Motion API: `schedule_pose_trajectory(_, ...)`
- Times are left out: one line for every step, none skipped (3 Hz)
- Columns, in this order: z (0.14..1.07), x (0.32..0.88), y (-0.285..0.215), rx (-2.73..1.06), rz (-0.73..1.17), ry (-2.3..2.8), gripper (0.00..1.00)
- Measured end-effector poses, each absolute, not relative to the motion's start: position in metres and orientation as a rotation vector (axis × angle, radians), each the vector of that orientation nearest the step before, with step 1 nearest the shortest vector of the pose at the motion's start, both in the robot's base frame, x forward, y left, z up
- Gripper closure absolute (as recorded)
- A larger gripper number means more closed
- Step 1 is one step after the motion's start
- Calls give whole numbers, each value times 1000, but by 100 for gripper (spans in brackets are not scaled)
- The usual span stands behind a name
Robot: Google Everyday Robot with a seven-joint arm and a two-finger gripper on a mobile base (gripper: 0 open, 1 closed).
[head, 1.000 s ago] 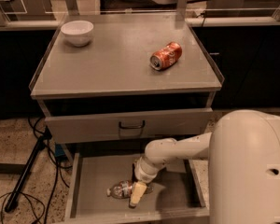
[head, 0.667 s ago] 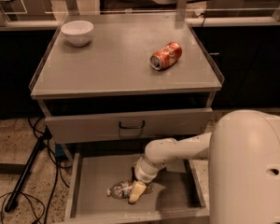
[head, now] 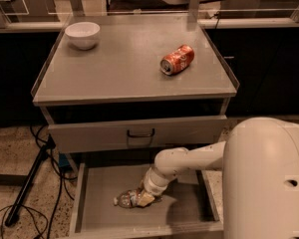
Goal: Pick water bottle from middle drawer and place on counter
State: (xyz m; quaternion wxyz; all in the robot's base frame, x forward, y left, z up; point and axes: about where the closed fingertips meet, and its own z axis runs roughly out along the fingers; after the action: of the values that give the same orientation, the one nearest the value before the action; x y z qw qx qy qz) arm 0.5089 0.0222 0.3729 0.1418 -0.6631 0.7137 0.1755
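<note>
The water bottle (head: 125, 199), clear and crinkled, lies on its side on the floor of the open middle drawer (head: 99, 210), cap end pointing left. My gripper (head: 143, 198) is down in the drawer at the bottle's right end, its pale fingers around the bottle body. The white arm reaches in from the lower right. The counter (head: 124, 66) is the grey cabinet top above the drawers.
An orange-red soda can (head: 177, 59) lies on its side at the counter's right. A white bowl (head: 82, 35) stands at the back left. A drawer front with a dark loop handle (head: 140, 133) is above the open drawer. Cables and a stand leg (head: 27, 183) are on the floor at left.
</note>
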Motion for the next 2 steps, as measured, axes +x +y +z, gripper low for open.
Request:
schedule_pose_trajectory(373,509,22,-1914,507,2060,97)
schedule_pose_trajectory(373,509,22,-1914,507,2060,100)
